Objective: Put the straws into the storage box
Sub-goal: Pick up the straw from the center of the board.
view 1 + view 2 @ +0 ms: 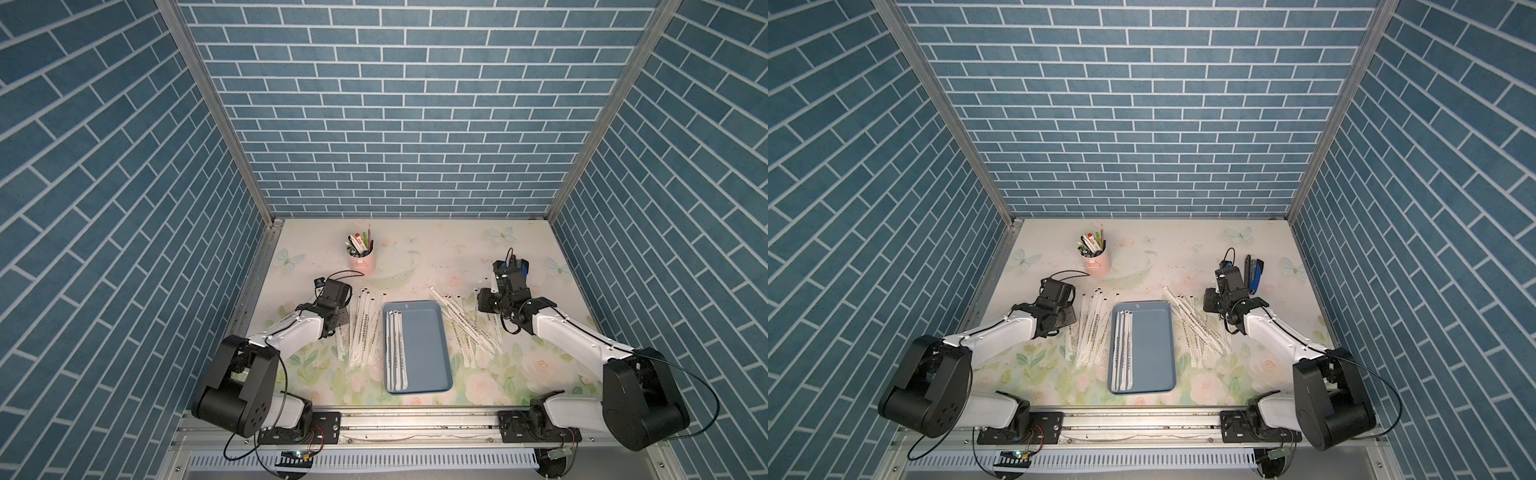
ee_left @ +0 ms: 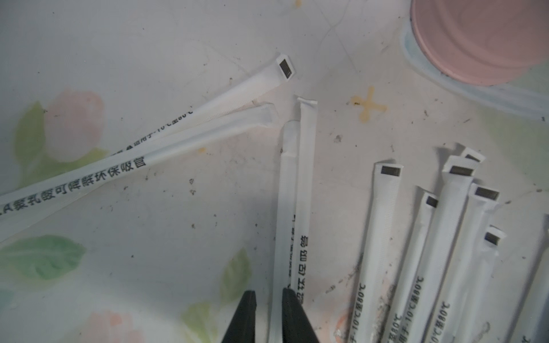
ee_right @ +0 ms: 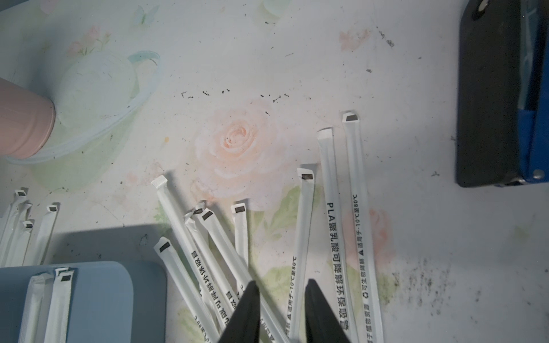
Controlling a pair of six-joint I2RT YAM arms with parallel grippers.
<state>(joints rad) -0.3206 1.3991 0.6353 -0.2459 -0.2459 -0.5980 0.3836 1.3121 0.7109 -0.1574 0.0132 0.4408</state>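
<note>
Left gripper (image 2: pixel 269 292) slightly parted, white paper-wrapped straw (image 2: pixel 286 193) between its jaws touching one, unclamped, right gripper (image 3: pixel 282 282) wider apart, nothing between its jaws

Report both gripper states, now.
Left gripper: jaws nearly shut around a straw; grip cannot be told.
Right gripper: open above the straws, holding nothing.
</note>
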